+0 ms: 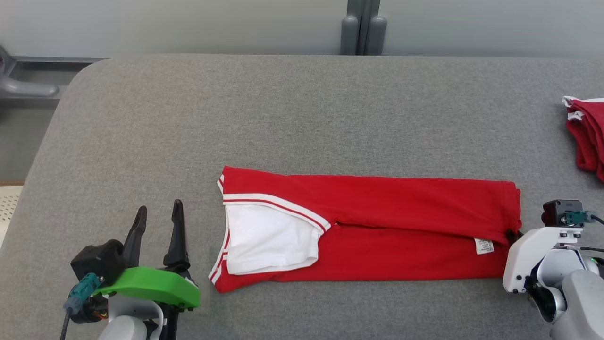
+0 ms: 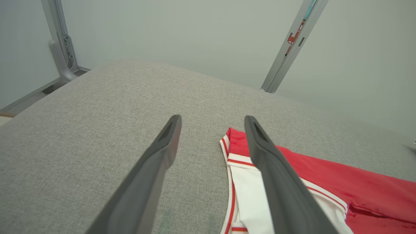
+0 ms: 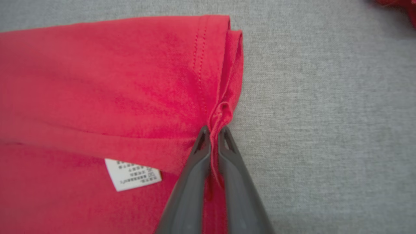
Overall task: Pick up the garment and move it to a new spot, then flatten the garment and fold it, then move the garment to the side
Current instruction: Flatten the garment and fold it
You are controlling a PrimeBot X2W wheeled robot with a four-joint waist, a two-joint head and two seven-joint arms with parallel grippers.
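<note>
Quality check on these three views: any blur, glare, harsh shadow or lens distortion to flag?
Head view: even soft light, no glare, red garment sharp. Left wrist view: wide-angle skew, the frame post leans; left tool softens near the lens. Right wrist view: mildly soft throughout, care label print unreadable, right tool shut on the garment's hem.

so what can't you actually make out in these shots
Care label: print too small and blurred to read, right wrist view.
Second red garment: cut off by the right edge of the head view; shape unclear.
Right gripper, shut on the garment hem: in the head view its own wrist housing mostly hides the fingers.
Layers under the top fold: covered by the cloth itself.
</note>
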